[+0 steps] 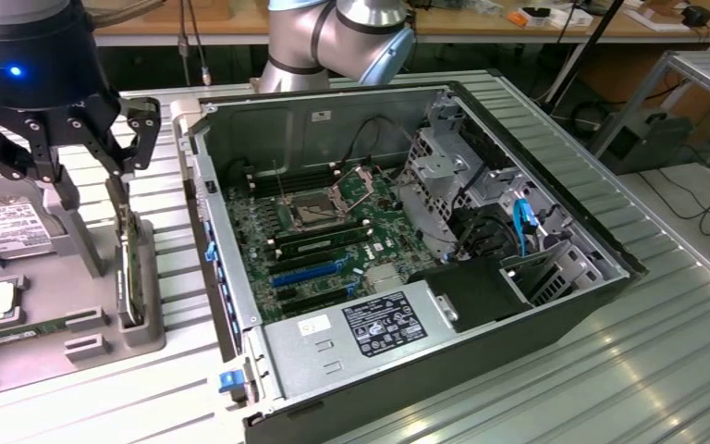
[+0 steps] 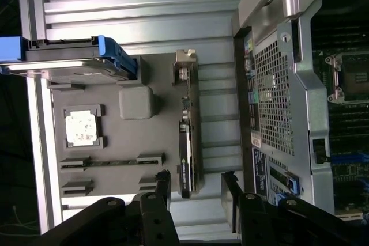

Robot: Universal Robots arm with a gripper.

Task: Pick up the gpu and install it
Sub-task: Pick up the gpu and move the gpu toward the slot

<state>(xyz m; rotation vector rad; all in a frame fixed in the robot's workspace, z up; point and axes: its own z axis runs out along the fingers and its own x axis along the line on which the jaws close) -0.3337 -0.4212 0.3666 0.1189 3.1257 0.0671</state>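
In the exterior view, the gripper (image 1: pixel 66 166) hangs with its fingers spread wide and nothing between them, above the gpu (image 1: pixel 130 273). The gpu is stood on its long edge in a slot of the grey fixture tray (image 1: pixel 34 361), at the exterior view's left, presumably so that both flat faces are offered to the fingers. Just beside the tray, the computer case (image 1: pixel 269 129) is laid on its side with the panel off, so the motherboard (image 1: pixel 318 231) faces upward.

In the wrist view, the gpu is seen edge-on, its silver bracket (image 2: pixel 184 64) at the end away from the fingers (image 2: pixel 163 191). Its near end shows in the gap between them; no contact is seen. A hard drive (image 2: pixel 69 61), a processor (image 2: pixel 81 128) and a memory stick (image 2: pixel 109 161) are kept in separate pockets of the tray.
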